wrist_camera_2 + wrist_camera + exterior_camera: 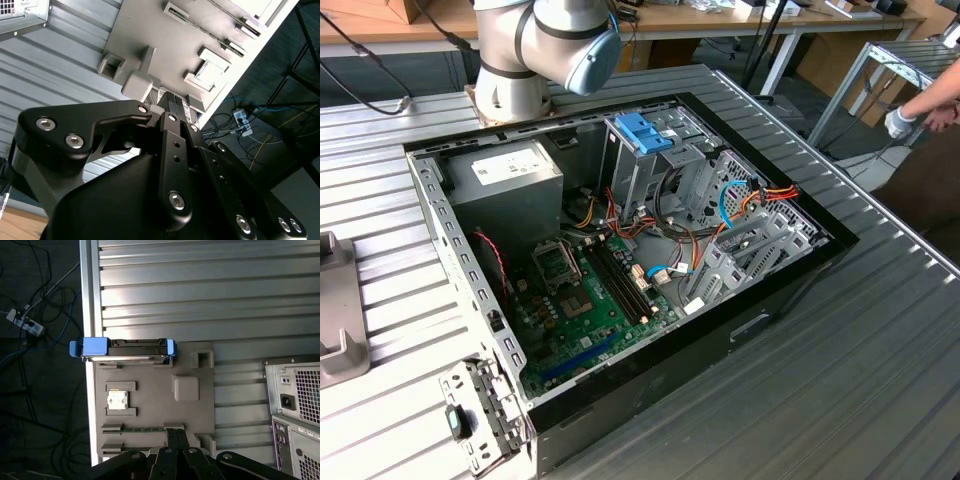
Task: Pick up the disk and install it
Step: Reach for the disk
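Disk [123, 350], grey metal in blue plastic frame, black hand [175, 431] pressed together

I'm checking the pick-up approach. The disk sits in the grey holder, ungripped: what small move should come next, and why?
Probably shift the end effector across the grey holder toward the disk. In the first wrist view the disk stands on edge at one end of the holder, while the end effector is at the opposite end, apart from it, so centring over it likely comes first.
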Tool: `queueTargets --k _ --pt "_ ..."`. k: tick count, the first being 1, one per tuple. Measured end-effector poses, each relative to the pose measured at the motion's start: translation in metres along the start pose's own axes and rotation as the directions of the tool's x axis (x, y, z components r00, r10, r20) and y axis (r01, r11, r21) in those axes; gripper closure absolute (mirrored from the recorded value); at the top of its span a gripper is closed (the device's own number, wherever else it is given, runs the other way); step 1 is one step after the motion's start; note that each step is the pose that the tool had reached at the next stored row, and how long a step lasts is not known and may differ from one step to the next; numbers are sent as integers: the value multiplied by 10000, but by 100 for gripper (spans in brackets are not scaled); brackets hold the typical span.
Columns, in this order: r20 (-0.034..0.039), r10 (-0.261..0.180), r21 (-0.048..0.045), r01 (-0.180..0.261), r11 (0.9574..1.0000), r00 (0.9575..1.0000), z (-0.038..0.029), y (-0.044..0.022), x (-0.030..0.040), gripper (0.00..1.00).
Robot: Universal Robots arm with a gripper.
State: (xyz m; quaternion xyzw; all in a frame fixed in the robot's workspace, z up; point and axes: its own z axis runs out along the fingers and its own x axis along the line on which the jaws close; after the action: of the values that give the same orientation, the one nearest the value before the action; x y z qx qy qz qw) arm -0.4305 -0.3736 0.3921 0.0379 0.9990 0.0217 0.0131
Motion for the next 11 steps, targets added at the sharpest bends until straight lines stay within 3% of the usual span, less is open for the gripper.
queueTargets --k 11 --pt "0 -1 0 1 10000 10000 4 65 99 90"
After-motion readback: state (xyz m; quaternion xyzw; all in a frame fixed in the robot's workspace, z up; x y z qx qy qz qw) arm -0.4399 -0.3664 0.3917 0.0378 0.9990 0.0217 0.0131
